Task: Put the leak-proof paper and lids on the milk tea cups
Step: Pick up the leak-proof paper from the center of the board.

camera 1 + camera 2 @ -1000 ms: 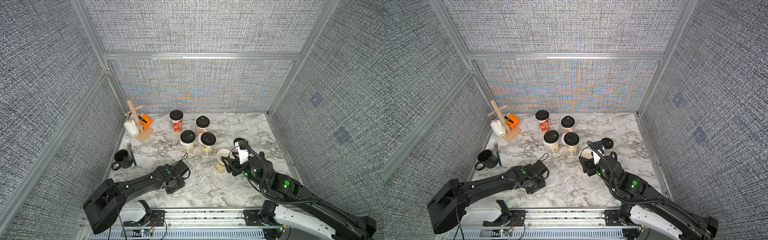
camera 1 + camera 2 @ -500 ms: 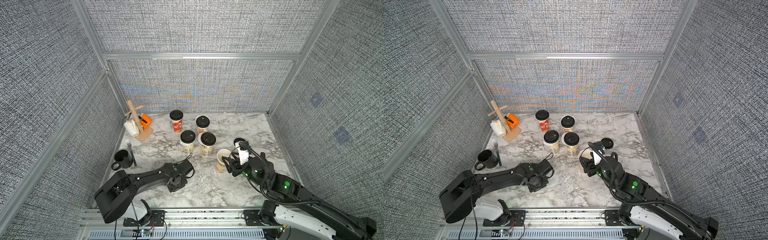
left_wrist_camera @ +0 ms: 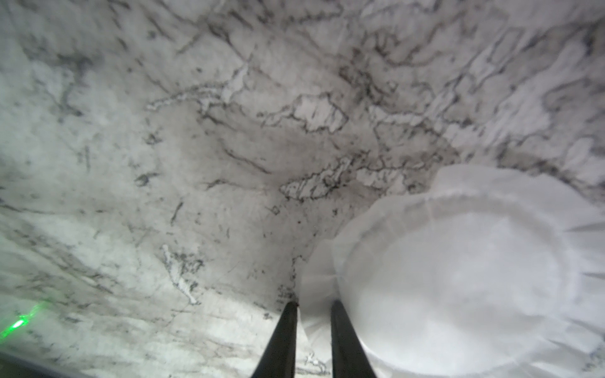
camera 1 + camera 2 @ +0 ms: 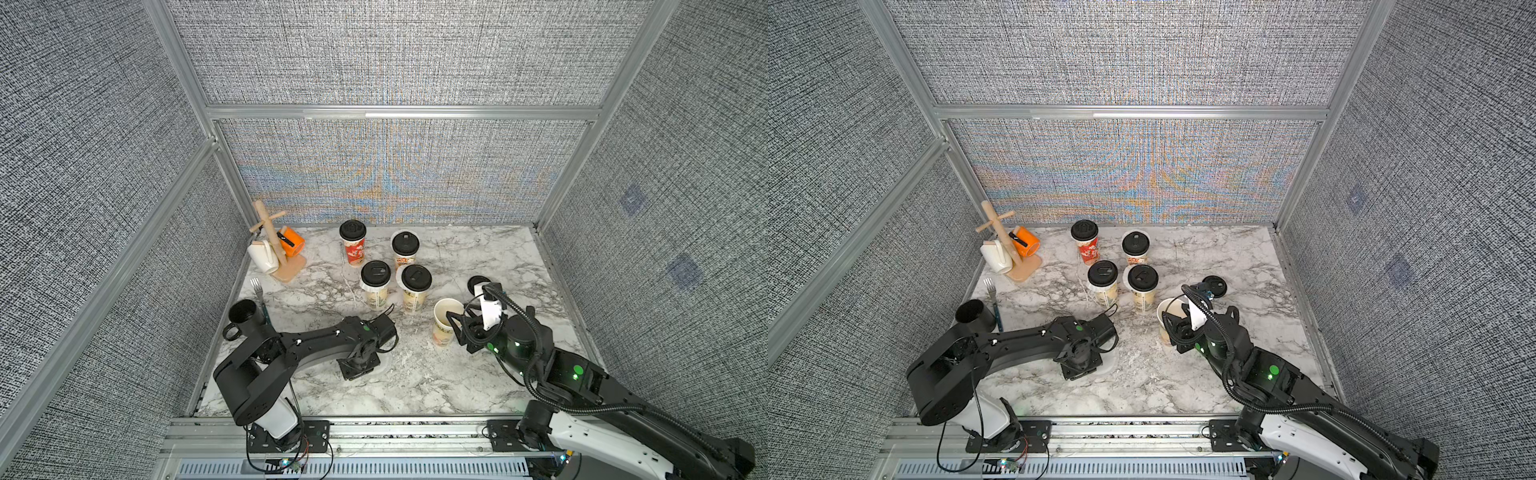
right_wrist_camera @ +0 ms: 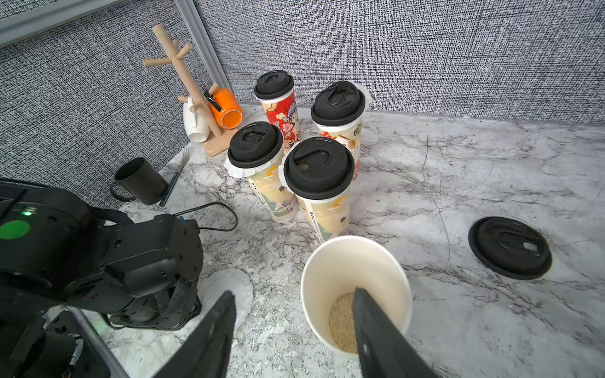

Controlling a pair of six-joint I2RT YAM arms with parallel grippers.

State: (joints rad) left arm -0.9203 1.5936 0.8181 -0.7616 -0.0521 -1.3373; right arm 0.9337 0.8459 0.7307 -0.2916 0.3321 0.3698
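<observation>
Smooth veined marble-look tabletop (image 4: 415, 386); matt black plastic lids (image 5: 319, 168); thin translucent leak-proof paper (image 3: 458, 278); pale wooden mug tree (image 5: 173, 60)

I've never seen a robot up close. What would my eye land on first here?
Probably the four black-lidded milk tea cups huddled toward the back of the marble table. Nearer the robot, the right gripper hovers above an open cup, while the left gripper straddles the edge of a leak-proof paper disc lying on the marble.
</observation>
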